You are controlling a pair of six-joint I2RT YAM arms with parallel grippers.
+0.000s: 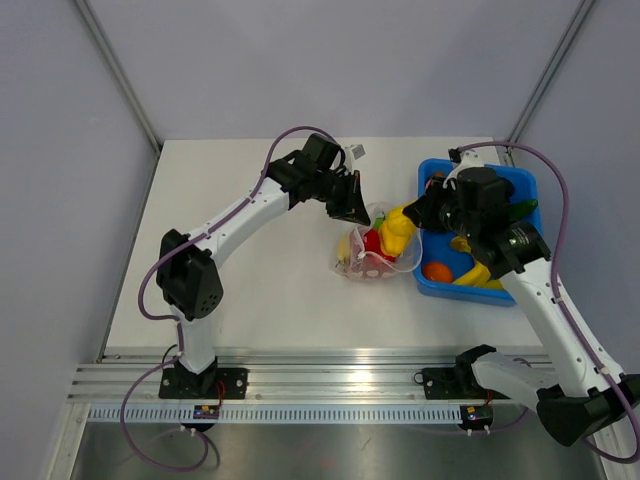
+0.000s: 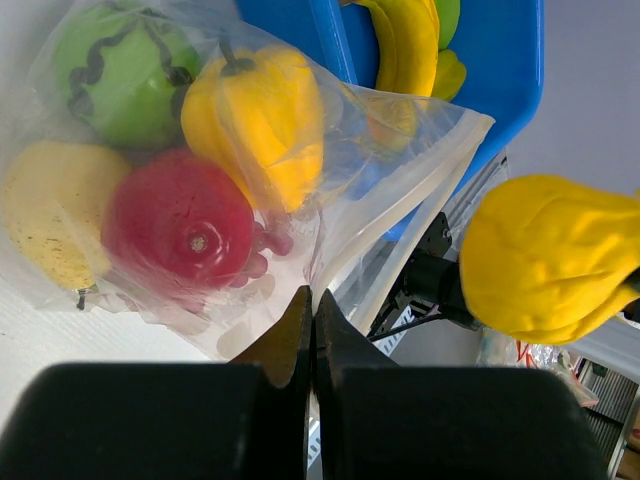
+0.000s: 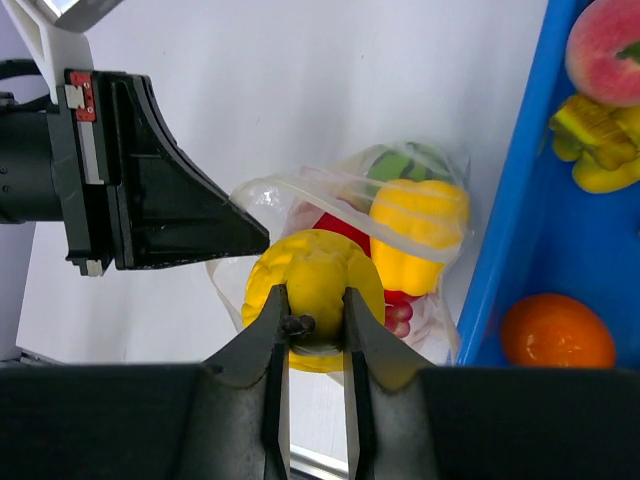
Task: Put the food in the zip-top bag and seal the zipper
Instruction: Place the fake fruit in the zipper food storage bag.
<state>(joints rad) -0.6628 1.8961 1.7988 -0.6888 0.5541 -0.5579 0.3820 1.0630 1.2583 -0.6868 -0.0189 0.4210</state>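
Note:
The clear zip-top bag (image 1: 372, 262) lies on the table left of the bin, its mouth facing the bin. It holds a green melon (image 2: 120, 75), a yellow pepper (image 2: 260, 120), a red fruit (image 2: 180, 225) and a pale yellow fruit (image 2: 45, 225). The zipper (image 2: 425, 190) runs along the raised mouth edge. My left gripper (image 1: 356, 212) is shut on the bag's upper mouth edge and shows in its own view (image 2: 312, 300). My right gripper (image 3: 315, 300) is shut on a bumpy yellow fruit (image 3: 315, 270) and holds it just above the bag mouth (image 1: 396, 230).
The blue bin (image 1: 450, 290) stands right of the bag, touching it. It holds an orange (image 3: 555, 330), a peach (image 3: 605, 50), a yellow ridged fruit (image 3: 600, 150) and a banana (image 1: 478, 272). The left gripper's black body (image 3: 170, 200) sits close beside the held fruit.

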